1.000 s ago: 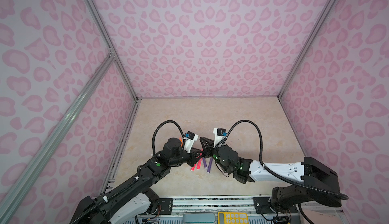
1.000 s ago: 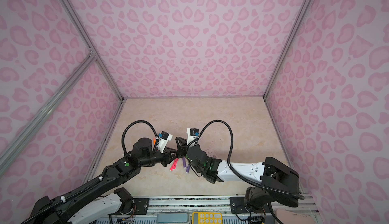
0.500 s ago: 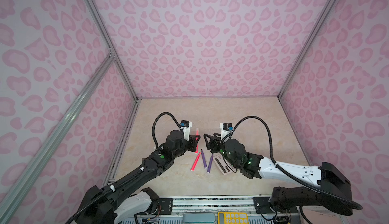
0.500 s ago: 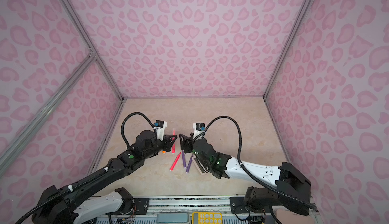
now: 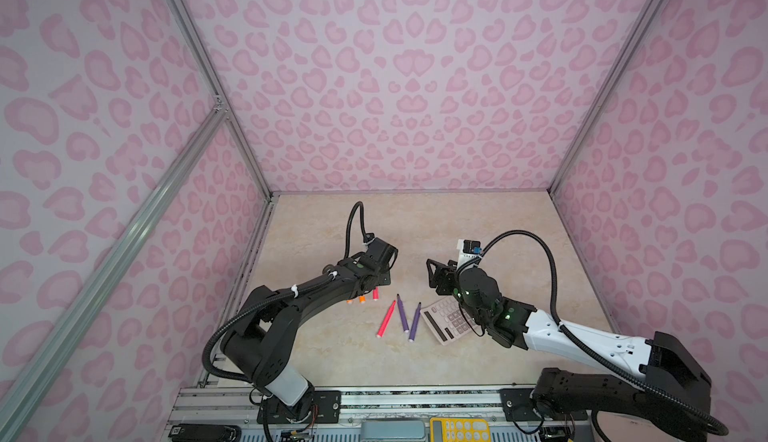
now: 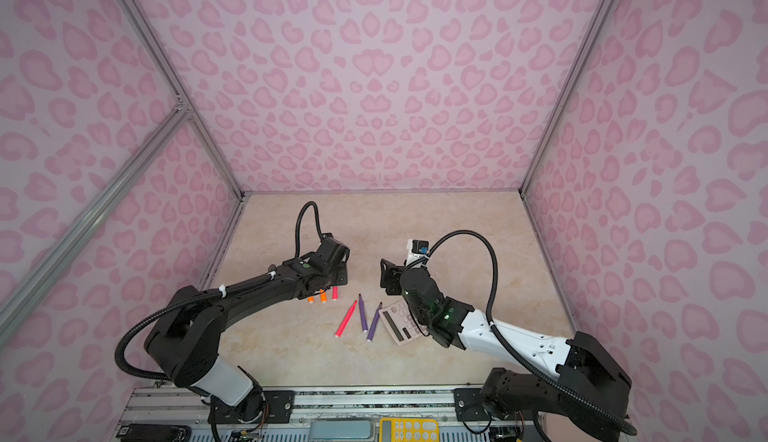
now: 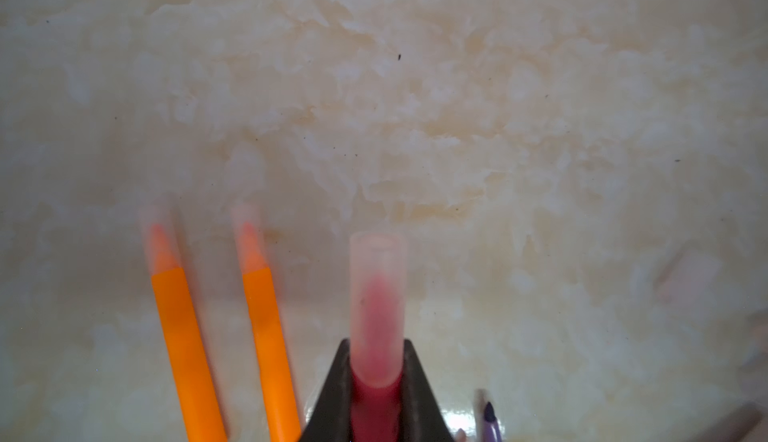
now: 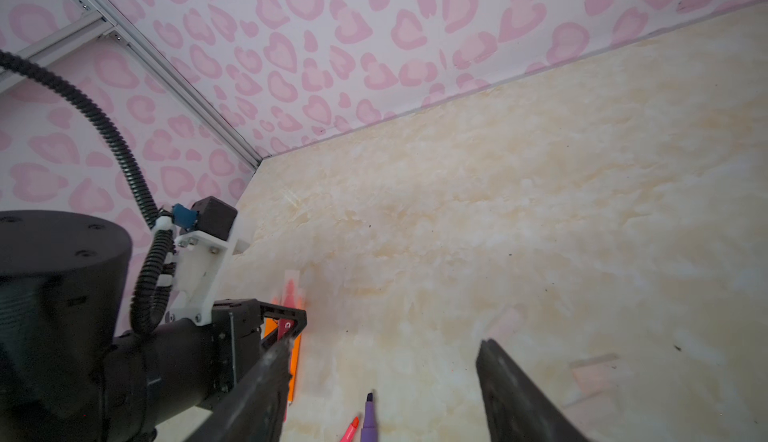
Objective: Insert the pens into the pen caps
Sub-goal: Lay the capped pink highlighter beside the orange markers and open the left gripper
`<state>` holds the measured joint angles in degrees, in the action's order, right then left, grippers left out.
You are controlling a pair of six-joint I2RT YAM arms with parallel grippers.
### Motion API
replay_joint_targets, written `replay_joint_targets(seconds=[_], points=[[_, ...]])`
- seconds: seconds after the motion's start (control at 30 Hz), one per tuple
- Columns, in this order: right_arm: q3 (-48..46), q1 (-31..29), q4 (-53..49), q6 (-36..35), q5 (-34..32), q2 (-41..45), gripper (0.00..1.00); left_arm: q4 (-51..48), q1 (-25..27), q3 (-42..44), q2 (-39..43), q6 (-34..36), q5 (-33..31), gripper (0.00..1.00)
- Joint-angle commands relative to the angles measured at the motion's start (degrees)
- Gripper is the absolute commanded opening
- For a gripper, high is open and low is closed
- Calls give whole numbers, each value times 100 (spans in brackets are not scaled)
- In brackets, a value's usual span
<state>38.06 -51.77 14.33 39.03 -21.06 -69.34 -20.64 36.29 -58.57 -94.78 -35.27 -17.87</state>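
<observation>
The left end effector (image 7: pixel 376 346) is closed on a pink-red pen (image 7: pixel 376 404), gripping the barrel just behind a clear cap (image 7: pixel 377 294) seated over the tip. The capped end projects past the fingers, low over the worktop (image 5: pixel 478 219). Two orange pens (image 7: pixel 183 348) (image 7: pixel 270 348) lie side by side just beside the held pen. Their tips are too blurred to confirm capping. In both top views their ends and the held pen's end show from under the left wrist. A second pink-red pen (image 5: pixel 386 319) and two purple pens (image 5: pixel 402 314) (image 5: pixel 414 322) lie loose near the middle of the worktop, tips bare. A pink calculator (image 5: pixel 446 321) lies just beside them. The right end effector (image 8: pixel 386 344) hangs above the worktop with jaws wide apart and nothing between them.
</observation>
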Motion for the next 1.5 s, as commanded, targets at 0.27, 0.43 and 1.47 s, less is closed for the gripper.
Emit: replay_joint_targets(seconds=[0.27,0.43,1.47], points=[[250,133,-18,97,293,-608,71,-1000,-242,-704,-1155,-103,-43,3],[193,215,131,143,406,-782,71,-1003,-332,-762,-1358,-85,217,3],[255,1273,341,-271,570,-458,74,-217,620,1073,2472,1039,954,51]])
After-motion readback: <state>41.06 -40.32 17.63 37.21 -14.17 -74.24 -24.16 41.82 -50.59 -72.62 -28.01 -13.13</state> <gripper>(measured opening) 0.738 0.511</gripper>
